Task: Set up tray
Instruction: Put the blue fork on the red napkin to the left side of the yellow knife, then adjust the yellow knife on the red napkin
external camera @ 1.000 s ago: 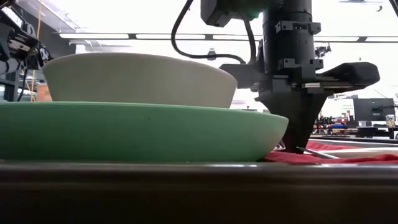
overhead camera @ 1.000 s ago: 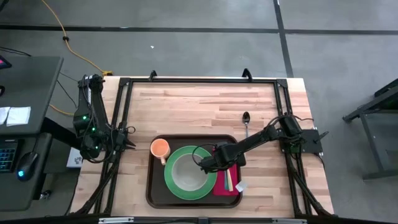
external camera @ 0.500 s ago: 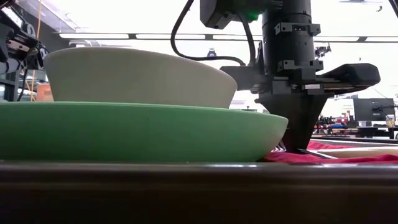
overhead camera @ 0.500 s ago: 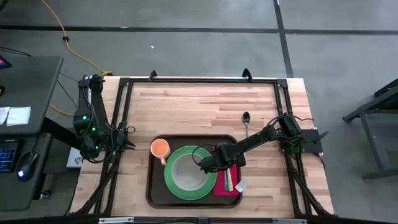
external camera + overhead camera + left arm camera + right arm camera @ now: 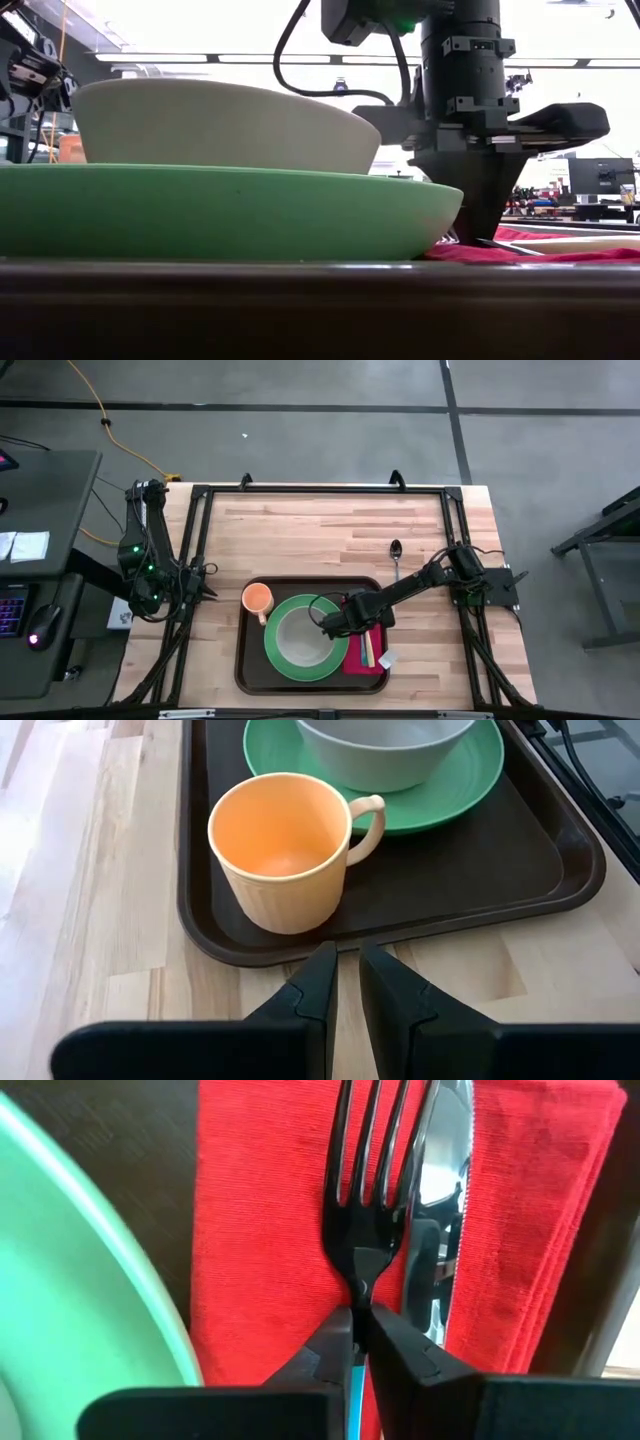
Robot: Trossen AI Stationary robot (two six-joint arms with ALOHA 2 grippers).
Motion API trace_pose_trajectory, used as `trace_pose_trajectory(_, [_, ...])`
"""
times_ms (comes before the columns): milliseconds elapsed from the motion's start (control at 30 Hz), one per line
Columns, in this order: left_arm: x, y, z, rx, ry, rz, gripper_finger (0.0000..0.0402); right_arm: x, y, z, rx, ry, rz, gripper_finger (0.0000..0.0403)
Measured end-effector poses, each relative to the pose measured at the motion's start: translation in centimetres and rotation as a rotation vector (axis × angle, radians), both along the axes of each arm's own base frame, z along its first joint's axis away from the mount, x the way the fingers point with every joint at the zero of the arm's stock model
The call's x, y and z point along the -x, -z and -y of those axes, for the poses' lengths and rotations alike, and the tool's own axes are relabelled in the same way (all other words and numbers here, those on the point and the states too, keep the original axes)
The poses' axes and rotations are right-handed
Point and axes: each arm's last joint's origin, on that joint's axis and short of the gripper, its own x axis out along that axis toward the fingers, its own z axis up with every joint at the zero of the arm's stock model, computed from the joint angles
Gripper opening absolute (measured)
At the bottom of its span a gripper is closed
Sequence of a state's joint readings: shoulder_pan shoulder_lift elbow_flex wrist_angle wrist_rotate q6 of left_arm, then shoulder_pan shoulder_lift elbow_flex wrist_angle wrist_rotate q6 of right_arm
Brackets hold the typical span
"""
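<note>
The dark brown tray [image 5: 246, 660] lies at the table's near middle. On it stand a green plate [image 5: 341, 650] with a pale bowl [image 5: 300, 640] and an orange cup [image 5: 280, 850]. A red napkin [image 5: 260, 1230] lies on the tray's right part with a fork [image 5: 365, 1180] and a knife [image 5: 440, 1170] on it. My right gripper [image 5: 358, 1330] is down at the napkin, shut on the fork. My left gripper [image 5: 347, 970] is part open and empty above the table just left of the tray, by the cup. My right gripper pinches the fork between its two fingers at the neck [image 5: 358, 1295], where the dark metal meets the blue handle. The fingers [image 5: 470, 225] come from above, pointing down. The fork lies along the red napkin beside the knife, tines flat on the cloth.
A spoon [image 5: 396, 555] lies on the bare wood beyond the tray's far right corner. The plate's rim [image 5: 90, 1280] is close beside the napkin. Black frame rails [image 5: 195, 540] run along the table's edges. The far half of the table is open wood.
</note>
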State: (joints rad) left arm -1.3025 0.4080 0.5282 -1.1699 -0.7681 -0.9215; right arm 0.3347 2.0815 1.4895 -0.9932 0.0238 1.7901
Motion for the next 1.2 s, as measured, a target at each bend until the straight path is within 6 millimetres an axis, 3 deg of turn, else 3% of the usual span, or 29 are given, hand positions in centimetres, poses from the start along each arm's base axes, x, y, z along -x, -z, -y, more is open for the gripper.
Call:
trace_pose_trajectory(633, [0.0,-0.1,0.2,0.020,0.000,0.006,0.0079,-0.1,-0.2,0.0,-0.010,-0.036,0.013,0.0062])
trace_pose_trajectory(1200, [-0.1,-0.2,0.3,0.044,-0.001,0.014,0.0079,0.6,-3.1,0.2,-0.012,-0.046,0.076,0.0066])
